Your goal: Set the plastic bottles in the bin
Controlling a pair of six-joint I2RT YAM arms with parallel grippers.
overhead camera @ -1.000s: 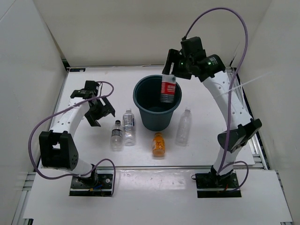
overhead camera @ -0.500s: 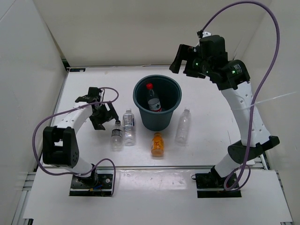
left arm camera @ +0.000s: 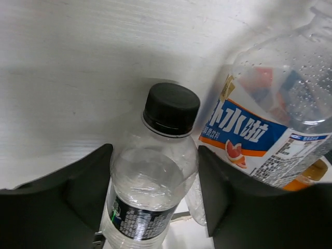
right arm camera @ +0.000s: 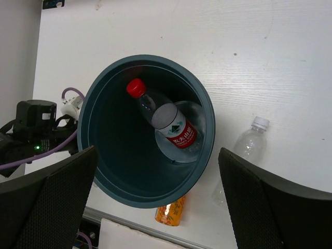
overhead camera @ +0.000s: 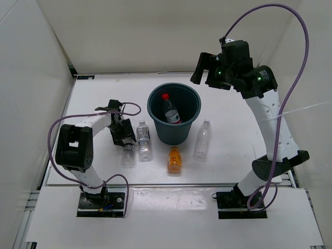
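The dark teal bin (overhead camera: 155, 120) stands mid-table, and a red-capped, red-labelled bottle (overhead camera: 169, 111) leans inside it (right arm camera: 167, 123). Left of the bin lie a small black-capped clear bottle (overhead camera: 127, 153) and a larger blue-labelled clear bottle (overhead camera: 143, 141). My left gripper (overhead camera: 125, 137) is down at the small bottle (left arm camera: 150, 181), and its fingers (left arm camera: 78, 192) press both sides of the shoulder. An orange bottle (overhead camera: 175, 159) lies in front of the bin and another clear bottle (overhead camera: 203, 138) to its right. My right gripper (overhead camera: 204, 69) hangs open and empty high above the bin (right arm camera: 114, 150).
White walls enclose the white table (overhead camera: 228, 109) on three sides. The blue-labelled bottle (left arm camera: 259, 129) lies right against my left gripper's right finger (left arm camera: 233, 197). A purple cable (overhead camera: 62, 122) loops beside the left arm.
The red-capped bottle left my right gripper and dropped into the bin; that arm rose and drew back. My left gripper swung right and down onto the small black-capped bottle and closed on it.
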